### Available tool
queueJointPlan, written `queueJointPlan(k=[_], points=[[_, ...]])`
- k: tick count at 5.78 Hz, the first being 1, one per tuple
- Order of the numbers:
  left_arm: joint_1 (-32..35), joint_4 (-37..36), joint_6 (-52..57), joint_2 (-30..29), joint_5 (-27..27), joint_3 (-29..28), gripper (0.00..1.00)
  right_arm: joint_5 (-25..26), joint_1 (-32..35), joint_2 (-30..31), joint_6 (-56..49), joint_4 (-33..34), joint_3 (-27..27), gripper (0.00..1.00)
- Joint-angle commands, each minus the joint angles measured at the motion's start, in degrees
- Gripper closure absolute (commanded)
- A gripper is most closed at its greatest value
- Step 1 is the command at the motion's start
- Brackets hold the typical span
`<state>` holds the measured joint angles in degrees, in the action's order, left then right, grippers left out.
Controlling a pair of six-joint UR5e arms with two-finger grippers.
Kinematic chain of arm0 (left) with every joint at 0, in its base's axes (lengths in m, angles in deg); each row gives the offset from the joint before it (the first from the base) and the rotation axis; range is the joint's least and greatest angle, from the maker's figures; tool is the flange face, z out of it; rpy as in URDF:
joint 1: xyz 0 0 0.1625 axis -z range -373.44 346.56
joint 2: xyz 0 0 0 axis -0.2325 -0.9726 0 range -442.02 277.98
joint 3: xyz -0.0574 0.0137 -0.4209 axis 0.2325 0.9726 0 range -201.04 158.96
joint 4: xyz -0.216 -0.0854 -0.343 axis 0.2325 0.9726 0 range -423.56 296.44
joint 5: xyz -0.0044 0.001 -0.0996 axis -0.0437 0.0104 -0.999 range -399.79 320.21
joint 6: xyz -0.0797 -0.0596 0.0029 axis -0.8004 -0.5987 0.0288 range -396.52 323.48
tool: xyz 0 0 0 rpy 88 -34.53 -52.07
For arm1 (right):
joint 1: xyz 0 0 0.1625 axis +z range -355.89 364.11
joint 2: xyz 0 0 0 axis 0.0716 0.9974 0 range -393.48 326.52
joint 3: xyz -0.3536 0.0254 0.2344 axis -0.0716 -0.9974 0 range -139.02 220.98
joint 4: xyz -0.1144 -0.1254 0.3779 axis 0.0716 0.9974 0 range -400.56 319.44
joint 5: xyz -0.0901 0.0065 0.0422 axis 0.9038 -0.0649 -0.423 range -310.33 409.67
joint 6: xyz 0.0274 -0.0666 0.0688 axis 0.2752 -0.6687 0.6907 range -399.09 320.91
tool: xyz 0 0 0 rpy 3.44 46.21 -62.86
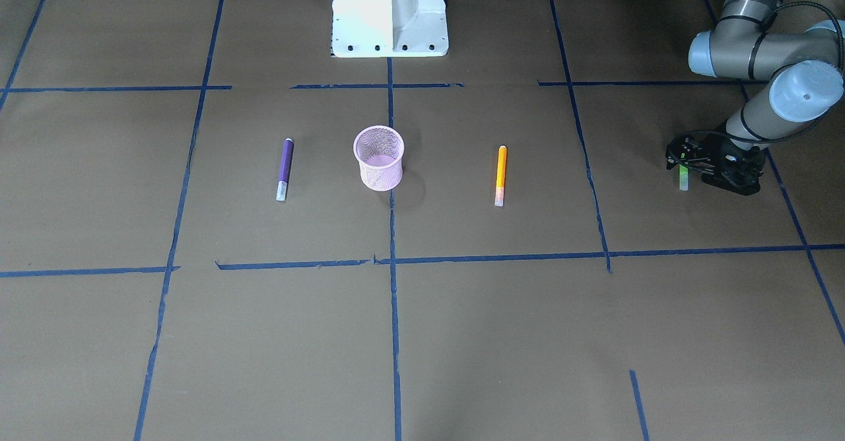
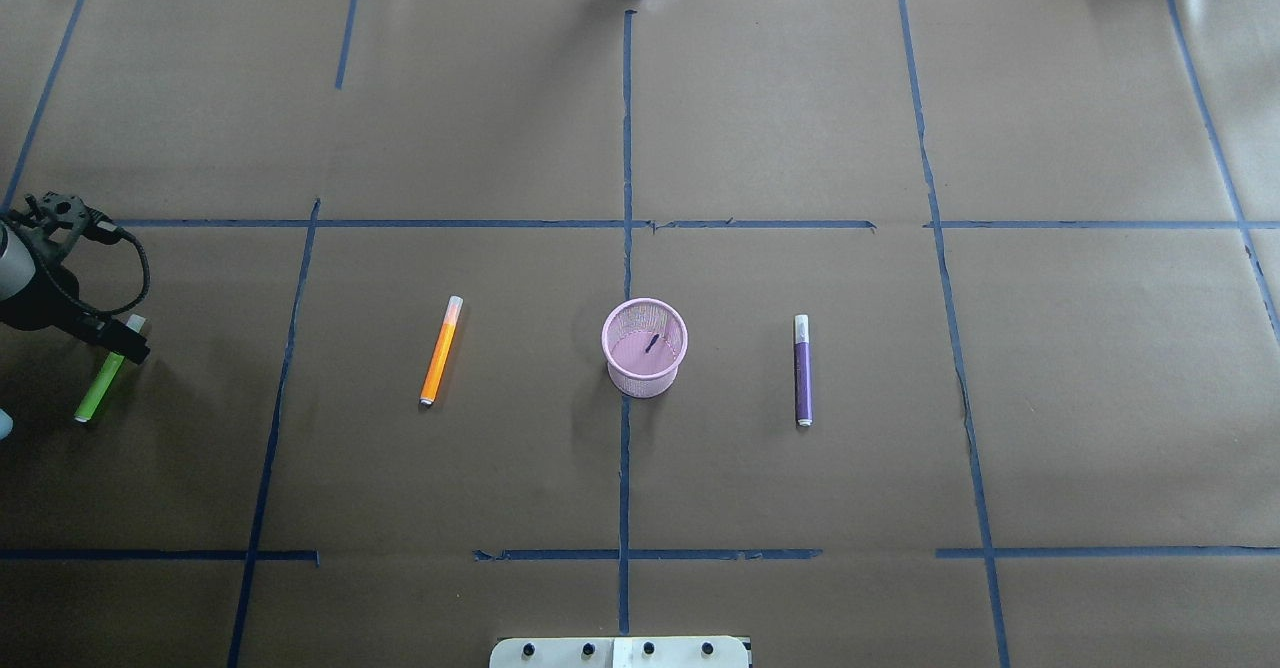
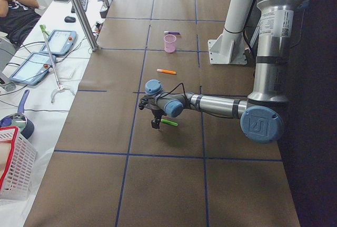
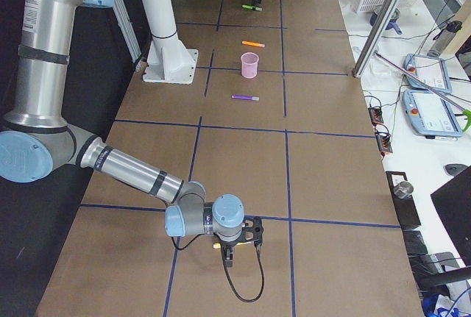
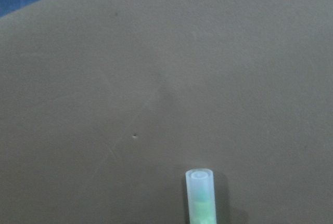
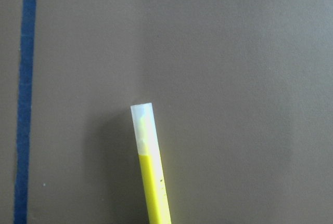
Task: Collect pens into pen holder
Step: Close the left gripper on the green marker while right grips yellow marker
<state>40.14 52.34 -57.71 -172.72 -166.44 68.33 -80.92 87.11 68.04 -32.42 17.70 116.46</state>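
Observation:
The pink mesh pen holder (image 2: pixel 645 348) stands upright at the table's middle. The orange pen (image 2: pixel 440 350) lies to its left and the purple pen (image 2: pixel 802 368) to its right, both flat and apart from it. My left gripper (image 2: pixel 122 340) is low over the cap end of the green pen (image 2: pixel 98 390) at the far left edge. Its fingers are open. The left wrist view shows only the pen's pale cap (image 5: pixel 200 190). My right gripper (image 4: pixel 228 249) is low over a yellow pen (image 6: pixel 151 182) at the table's right end. Its fingers are open.
The white robot base (image 2: pixel 620 653) stands at the near edge. Blue tape lines (image 2: pixel 625 198) cross the brown paper. Beyond the far edge are a metal post (image 3: pixel 79 11), tablets (image 3: pixel 58 41), a red and white basket (image 3: pixel 13 158) and a seated person (image 3: pixel 13 6).

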Motion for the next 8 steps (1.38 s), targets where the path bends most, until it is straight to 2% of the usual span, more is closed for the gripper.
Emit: queueJointPlan(k=[1,6,8], points=[[-0.1,0.1,-0.1,-0.1,0.0,0.1,0.00,0.0,0.0,0.0,0.1,0.1,-0.2,0.00],[-0.1,0.0,-0.2,-0.3,0.0,0.2,0.00,-0.7,-2.6,-0.3,-0.1,0.1,-1.8,0.00],[-0.1,0.0,-0.2,-0.4,0.0,0.1,0.00,-0.7,-4.1,-0.4,0.1,-2.1,-2.0,0.00]])
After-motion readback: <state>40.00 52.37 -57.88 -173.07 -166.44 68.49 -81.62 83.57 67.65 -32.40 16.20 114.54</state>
